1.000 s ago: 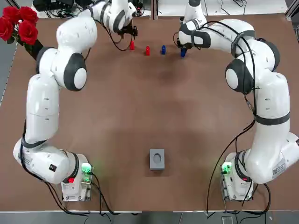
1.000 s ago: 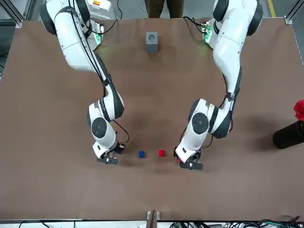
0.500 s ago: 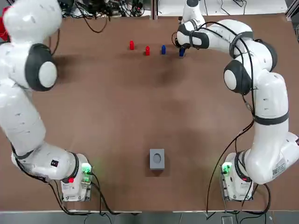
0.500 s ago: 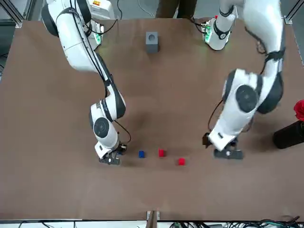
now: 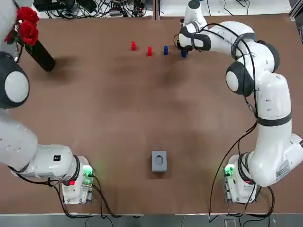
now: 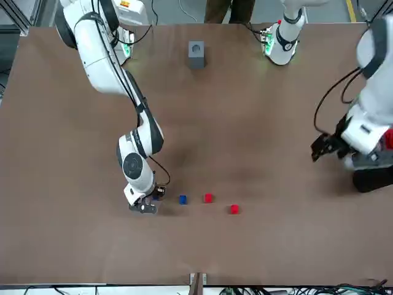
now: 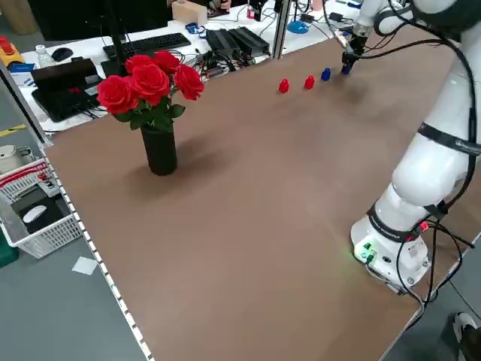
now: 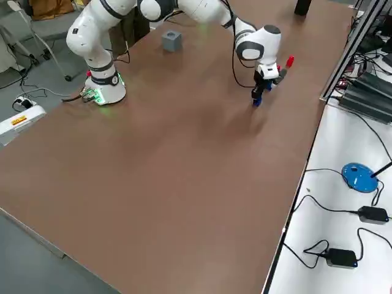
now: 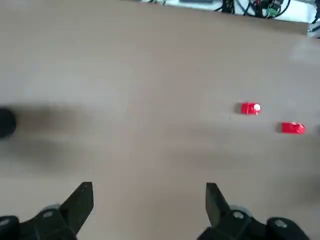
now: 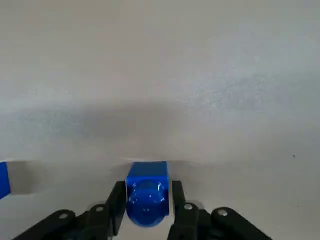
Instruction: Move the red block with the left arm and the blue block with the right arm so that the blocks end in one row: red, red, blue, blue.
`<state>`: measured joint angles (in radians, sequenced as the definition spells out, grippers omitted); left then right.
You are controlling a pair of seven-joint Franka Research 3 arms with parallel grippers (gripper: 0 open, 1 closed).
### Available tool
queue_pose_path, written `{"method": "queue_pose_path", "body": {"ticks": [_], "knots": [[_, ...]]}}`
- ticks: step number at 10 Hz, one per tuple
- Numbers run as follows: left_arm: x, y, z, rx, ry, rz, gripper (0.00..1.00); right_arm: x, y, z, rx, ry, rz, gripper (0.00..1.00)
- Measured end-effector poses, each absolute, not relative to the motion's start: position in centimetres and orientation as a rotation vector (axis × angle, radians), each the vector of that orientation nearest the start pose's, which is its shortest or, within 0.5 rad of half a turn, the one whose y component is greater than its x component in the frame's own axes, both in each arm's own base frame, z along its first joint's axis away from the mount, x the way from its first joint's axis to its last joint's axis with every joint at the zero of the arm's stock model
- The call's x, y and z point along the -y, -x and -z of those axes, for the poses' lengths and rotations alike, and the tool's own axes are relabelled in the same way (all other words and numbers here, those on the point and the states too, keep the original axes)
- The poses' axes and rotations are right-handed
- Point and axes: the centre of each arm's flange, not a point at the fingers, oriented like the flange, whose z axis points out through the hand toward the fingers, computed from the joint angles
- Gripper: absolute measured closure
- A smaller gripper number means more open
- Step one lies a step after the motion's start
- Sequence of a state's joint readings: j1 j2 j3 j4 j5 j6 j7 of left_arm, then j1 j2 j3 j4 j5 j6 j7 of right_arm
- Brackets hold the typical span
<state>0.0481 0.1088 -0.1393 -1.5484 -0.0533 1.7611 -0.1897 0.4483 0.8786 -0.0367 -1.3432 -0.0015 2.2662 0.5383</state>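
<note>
Now, right gripper point(image 10: 147, 187) pinching blue block point(image 10: 146, 172), left gripper point(image 9: 148, 192) spread wide near rose vase point(image 5: 40, 54).

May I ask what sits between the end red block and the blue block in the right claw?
In the top view, a second small red block and a second small blue block stand there, untouched.

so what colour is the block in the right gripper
Blue. The small blue block sits in the right gripper; clearest in right wrist view.

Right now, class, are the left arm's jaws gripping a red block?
No, the jaws stand open and empty, while both red blocks lie on the table farther off.
</note>
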Motion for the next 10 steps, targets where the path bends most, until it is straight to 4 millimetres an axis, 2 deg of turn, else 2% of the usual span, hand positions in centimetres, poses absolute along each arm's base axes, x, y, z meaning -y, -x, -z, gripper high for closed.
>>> {"method": "queue_pose_path", "body": {"ticks": [1,3,5,7,8,9,10], "knots": [[3.4,-58.4,-61.0,0.175,3.223,0.112,0.01,-30.4,-68.0,-20.2,-0.176,3.14,0.086,0.53],[1.5,-55.2,-64.2,0.142,3.213,0.075,0.01,-30.4,-68.0,-20.3,-0.177,3.14,0.086,0.5],[0.8,-53.9,-65.8,0.056,3.187,0.109,0.01,-30.4,-68.0,-20.4,-0.185,3.141,0.082,0.3],[1.1,-54.5,-66.1,0.017,3.153,0.13,0.01,-30.6,-68.4,-21.8,-0.191,3.134,0.099,0.01],[1.6,-55.0,-66.1,0.002,3.15,0.136,0.01,-30.6,-68.4,-23.3,-0.2,3.138,0.084,0.0],[2.3,-55.3,-66.0,-0.019,3.151,0.135,0.01,-30.5,-68.5,-25.9,-0.215,3.137,0.084,0.0],[3.3,-55.4,-65.9,-0.022,3.153,0.133,0.01,-29.9,-68.4,-29.5,-0.232,3.125,0.117,0.0]]}}
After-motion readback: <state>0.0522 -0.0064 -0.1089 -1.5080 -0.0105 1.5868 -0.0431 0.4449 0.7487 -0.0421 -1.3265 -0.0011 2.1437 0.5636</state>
